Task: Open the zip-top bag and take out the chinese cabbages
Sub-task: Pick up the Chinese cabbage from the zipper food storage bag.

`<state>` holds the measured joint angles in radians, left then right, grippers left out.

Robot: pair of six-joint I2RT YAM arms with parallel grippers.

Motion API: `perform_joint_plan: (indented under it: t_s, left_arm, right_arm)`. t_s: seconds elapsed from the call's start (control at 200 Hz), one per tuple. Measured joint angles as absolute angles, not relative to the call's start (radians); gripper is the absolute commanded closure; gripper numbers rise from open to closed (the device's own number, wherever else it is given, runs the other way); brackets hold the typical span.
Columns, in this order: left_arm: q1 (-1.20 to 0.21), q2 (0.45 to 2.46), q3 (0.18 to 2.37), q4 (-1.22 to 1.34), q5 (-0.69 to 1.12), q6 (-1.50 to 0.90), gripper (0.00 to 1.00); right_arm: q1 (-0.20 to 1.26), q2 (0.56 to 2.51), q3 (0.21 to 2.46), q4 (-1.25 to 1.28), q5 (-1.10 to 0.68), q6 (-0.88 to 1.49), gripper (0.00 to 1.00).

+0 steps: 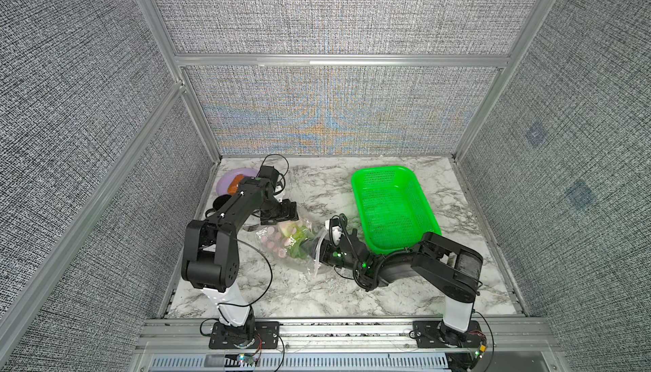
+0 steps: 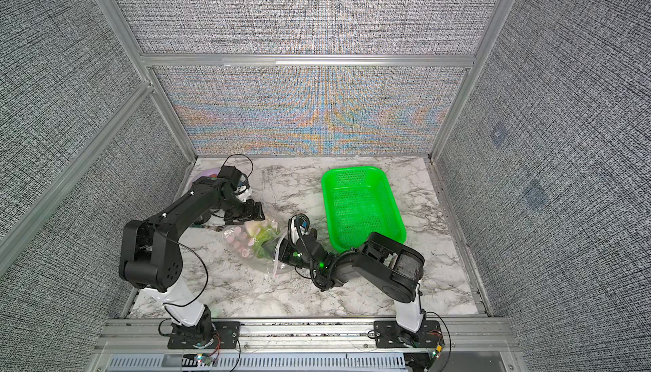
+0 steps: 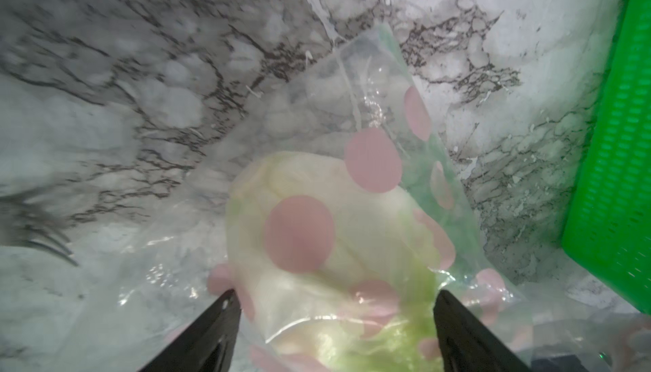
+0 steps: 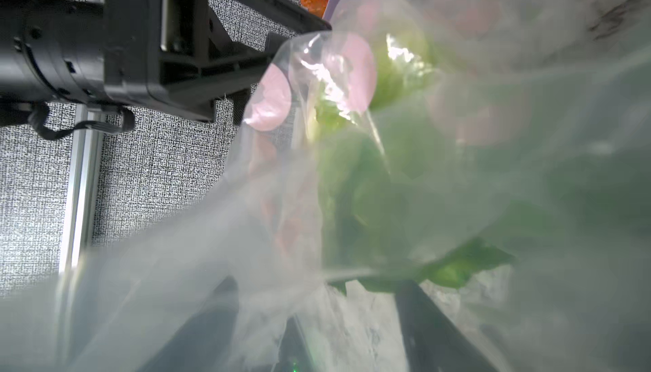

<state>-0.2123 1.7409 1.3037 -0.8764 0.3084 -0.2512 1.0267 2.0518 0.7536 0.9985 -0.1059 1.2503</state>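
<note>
pink-dotted zip-top bag point(image 3: 352, 81) around pale chinese cabbages point(image 3: 310, 296); left fingers point(image 3: 211, 335) spread, right fingers point(image 4: 429, 328) unclear

clear pink-spotted bag point(image 3: 373, 166), pale yellow-green cabbage point(image 3: 327, 292), bright green basket point(image 1: 391, 204), grey-veined marble table point(image 1: 317, 292)

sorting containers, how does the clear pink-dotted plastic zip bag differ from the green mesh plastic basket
The clear pink-dotted zip bag is soft and crumpled; the green mesh basket is rigid and rectangular. The bag holds a pale leafy cabbage; the basket looks empty. Both are plastic.

Green basket point(image 1: 394, 208), purple plate point(image 1: 222, 182) holding orange pastry point(image 1: 235, 187), marble tabletop point(image 1: 317, 292)
</note>
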Motion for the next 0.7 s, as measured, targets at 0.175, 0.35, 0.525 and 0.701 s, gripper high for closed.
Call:
perform_joint_plan:
  t_s: [0.175, 0.35, 0.525, 0.701]
  left_arm:
    - [-0.210, 1.738, 1.267, -0.862, 0.350, -0.248, 0.54]
    - [-0.208, 1.716, 1.212, -0.830, 0.360, -0.253, 0.80]
    - [-0.208, 1.693, 1.168, -0.816, 0.362, -0.267, 1.00]
    - [-0.208, 1.666, 1.160, -0.822, 0.356, -0.266, 1.00]
  right_arm:
    - [1.006, 2.084, 0.818, 0.956, -0.109, 1.261, 0.29]
    - [1.003, 2.119, 0.876, 0.920, -0.109, 1.270, 0.33]
    - [1.004, 2.149, 0.889, 0.921, -0.101, 1.284, 0.38]
    - [1.004, 2.161, 0.880, 0.941, -0.083, 1.287, 0.44]
